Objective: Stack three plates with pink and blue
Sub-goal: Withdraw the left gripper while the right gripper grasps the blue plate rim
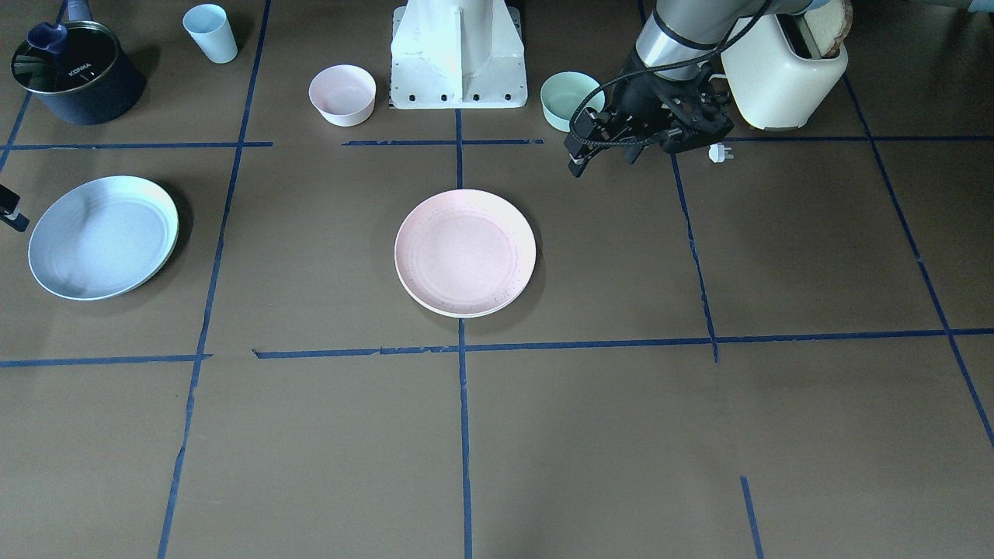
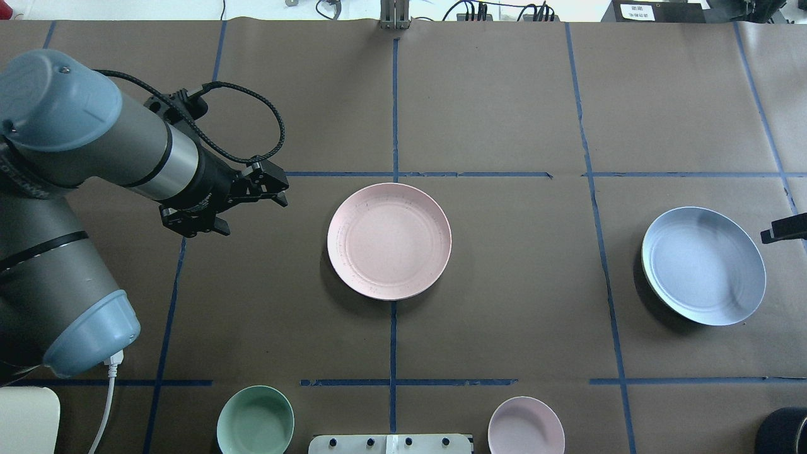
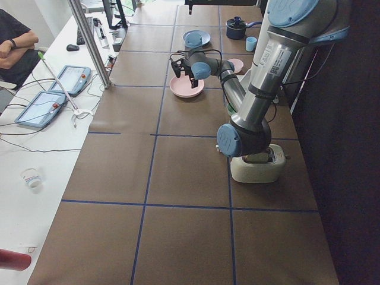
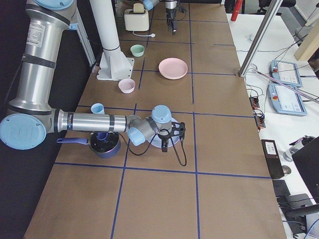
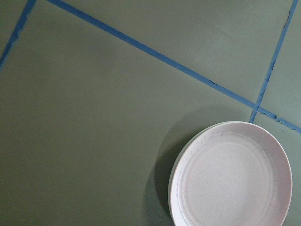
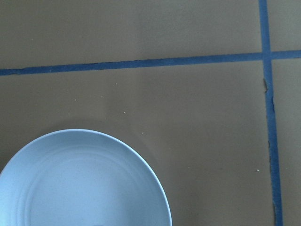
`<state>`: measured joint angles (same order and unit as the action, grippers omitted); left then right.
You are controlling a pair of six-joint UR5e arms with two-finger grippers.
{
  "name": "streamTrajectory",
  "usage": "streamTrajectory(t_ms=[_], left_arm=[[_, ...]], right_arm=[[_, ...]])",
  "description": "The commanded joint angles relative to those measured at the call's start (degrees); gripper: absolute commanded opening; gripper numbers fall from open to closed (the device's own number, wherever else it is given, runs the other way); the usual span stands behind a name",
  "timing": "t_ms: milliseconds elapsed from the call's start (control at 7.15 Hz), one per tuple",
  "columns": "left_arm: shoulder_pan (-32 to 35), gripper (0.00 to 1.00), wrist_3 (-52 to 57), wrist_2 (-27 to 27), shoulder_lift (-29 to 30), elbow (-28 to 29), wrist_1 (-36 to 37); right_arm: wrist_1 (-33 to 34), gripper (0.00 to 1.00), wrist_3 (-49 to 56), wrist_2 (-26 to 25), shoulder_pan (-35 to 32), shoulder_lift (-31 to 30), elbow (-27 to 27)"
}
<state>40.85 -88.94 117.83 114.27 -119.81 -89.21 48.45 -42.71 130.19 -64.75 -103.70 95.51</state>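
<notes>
Front-facing: the pink plate [image 1: 464,252], round, shallow, matte and ringed, is seen at the centre of the paper-covered tabletop [image 1: 621,435]. The blue plate [image 1: 102,237], of like shape, is set toward the end on the robot's right. The left gripper [image 1: 603,163] is held near the robot-side edge, fingers spread, nothing between them.

Overhead: a paler rim [image 2: 644,268] is noted under the blue plate; whether it is a separate plate cannot be told. Only a black sliver of the right gripper [image 2: 783,228] is caught, so its grip cannot be told.
</notes>
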Motion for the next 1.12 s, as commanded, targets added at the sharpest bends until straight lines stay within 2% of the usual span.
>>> streamTrajectory(t_ms=[0, 140, 280, 420, 559, 699, 839, 979], left_arm=[[0.90, 1.00, 2.02, 0.03, -0.71, -2.53, 2.55], [0.90, 1.00, 2.02, 0.03, -0.80, -2.53, 2.55], [1.25, 1.00, 2.02, 0.12, -0.80, -2.79, 2.55], [1.25, 1.00, 2.02, 0.03, -0.89, -2.97, 2.55], [1.25, 1.00, 2.02, 0.03, -0.89, -2.88, 2.55], [1.25, 1.00, 2.02, 0.03, -1.50, -3.05, 2.55], [1.25, 1.00, 2.02, 0.03, -1.59, -3.06, 2.55], [1.25, 1.00, 2.02, 0.03, -1.68, -3.23, 2.55]], right_arm=[[-7.75, 1.00, -6.15, -2.04, 4.88, -0.01, -4.01], [-7.84, 1.00, -6.16, -2.05, 5.68, 0.25, -5.23], [-7.84, 0.91, -6.24, -1.96, 5.95, 0.34, -5.51], [-7.58, 0.69, -6.25, -2.04, 5.95, 0.34, -5.68], [-7.41, 0.32, -6.16, -2.05, 5.95, 0.34, -6.03], [-7.49, 0.07, -6.16, -2.05, 5.95, 0.26, -6.12], [-7.67, 0.01, -5.98, -1.96, 5.87, 0.08, -6.12], [-8.02, 0.00, -5.90, -1.78, 5.78, -0.18, -5.86]])
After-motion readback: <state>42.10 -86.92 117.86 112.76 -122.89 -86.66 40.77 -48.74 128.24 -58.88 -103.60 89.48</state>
